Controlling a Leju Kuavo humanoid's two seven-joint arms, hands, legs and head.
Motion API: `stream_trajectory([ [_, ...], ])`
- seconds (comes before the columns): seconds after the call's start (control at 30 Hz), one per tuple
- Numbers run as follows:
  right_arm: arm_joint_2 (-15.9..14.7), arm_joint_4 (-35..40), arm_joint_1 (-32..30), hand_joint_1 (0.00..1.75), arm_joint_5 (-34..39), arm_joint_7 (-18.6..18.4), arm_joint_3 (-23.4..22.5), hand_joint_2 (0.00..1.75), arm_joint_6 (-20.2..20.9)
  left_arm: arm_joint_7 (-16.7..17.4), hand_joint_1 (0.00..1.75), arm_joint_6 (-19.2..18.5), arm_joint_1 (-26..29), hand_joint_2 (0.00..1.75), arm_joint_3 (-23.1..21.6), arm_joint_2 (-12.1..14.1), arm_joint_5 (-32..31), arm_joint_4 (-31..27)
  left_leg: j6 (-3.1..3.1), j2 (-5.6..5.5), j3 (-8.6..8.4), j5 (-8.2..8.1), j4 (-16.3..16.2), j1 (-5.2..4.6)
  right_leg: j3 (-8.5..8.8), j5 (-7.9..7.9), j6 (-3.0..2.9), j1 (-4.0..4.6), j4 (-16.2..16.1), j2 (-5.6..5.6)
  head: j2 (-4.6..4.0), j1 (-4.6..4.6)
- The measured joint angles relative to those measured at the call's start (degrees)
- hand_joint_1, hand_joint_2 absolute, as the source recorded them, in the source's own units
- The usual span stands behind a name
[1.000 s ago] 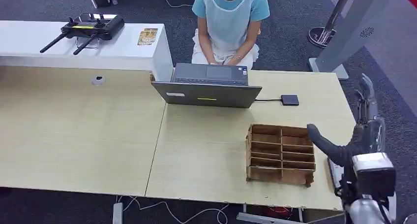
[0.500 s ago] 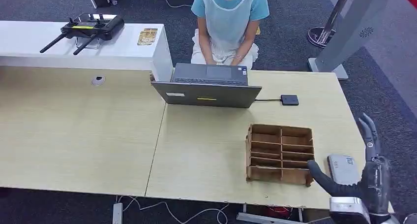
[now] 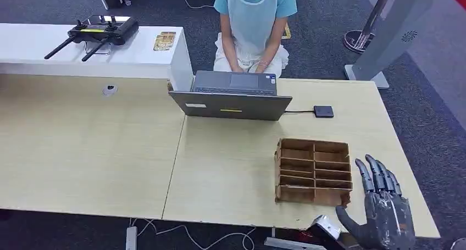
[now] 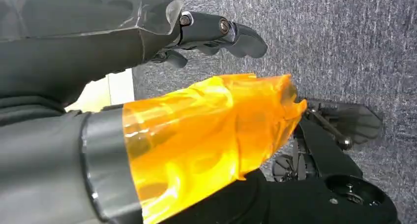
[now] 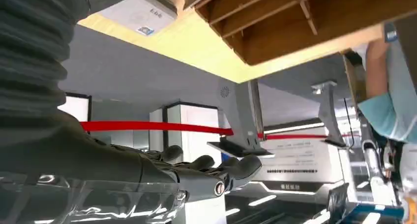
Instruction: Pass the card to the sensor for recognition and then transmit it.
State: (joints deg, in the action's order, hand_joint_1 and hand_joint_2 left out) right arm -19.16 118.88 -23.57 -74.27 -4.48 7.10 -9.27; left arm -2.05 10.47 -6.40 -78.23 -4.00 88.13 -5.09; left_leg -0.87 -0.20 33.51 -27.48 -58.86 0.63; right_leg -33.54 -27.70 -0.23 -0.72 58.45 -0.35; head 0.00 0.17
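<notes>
Right hand (image 3: 384,214): fingers spread, empty, now lowered over the table's near right corner, close beside the organiser (image 3: 314,172). Left hand (image 4: 147,32): hanging; open, empty. Card: not located; pickup judged still pending

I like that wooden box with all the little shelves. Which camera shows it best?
The head view: the wooden box sits whole on the table, every compartment open to see, with the right hand beside it. The right wrist view catches just part of it, close up and turned. The left wrist view looks at carpet.
</notes>
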Motion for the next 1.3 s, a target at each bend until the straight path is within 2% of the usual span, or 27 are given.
stream_trajectory([
  [0.3, -1.23, -4.79, 3.95, 0.0, -0.5, -1.51, 3.09, 1.75, 2.75, -0.02, 0.0, 0.11, -0.19, 0.0, 0.24, -0.46, 0.0, 0.0, 0.0, 0.04, -0.02, 0.0, 0.0, 0.0, 0.01, 0.0, 0.0, 0.0, 0.0, 0.01, 0.02, 0.02],
  [0.53, -1.23, -9.12, 7.46, 0.0, 0.72, -0.81, 4.18, 1.75, 4.68, 0.0, 0.0, 0.09, -0.26, 0.0, 0.24, -0.55, 0.0, 0.0, 0.0, 0.05, -0.02, 0.01, 0.0, 0.0, 0.02, 0.01, 0.0, 0.0, 0.01, 0.02, 0.0, 0.02],
  [0.73, -1.32, -11.78, 9.9, 0.0, 0.26, -0.65, 3.96, 1.75, 6.27, 0.0, 0.0, 0.09, -0.34, 0.0, 0.24, -0.55, 0.0, 0.0, 0.0, 0.04, -0.02, 0.01, 0.0, 0.0, 0.01, 0.01, 0.0, 0.0, 0.0, 0.02, 0.0, 0.0],
  [1.03, -1.1, -14.49, 12.15, 0.0, -3.74, -3.02, 2.63, 1.75, 7.74, -0.02, 0.0, 0.52, -0.38, 0.0, 0.68, -0.66, 0.0, 0.0, 0.0, 0.04, -0.02, 0.01, 0.0, 0.0, 0.01, 0.01, 0.0, 0.0, 0.0, 0.02, 0.02, 0.0],
  [1.3, -0.24, -16.0, 12.69, 0.0, -3.49, -2.07, 1.56, 1.75, 9.4, 0.0, 0.0, 0.72, -0.4, 0.0, 0.68, -0.7, 0.02, 0.0, 0.0, 0.04, -0.02, 0.01, 0.0, 0.0, 0.01, 0.01, 0.0, 0.0, 0.01, 0.02, 0.02, 0.0],
])
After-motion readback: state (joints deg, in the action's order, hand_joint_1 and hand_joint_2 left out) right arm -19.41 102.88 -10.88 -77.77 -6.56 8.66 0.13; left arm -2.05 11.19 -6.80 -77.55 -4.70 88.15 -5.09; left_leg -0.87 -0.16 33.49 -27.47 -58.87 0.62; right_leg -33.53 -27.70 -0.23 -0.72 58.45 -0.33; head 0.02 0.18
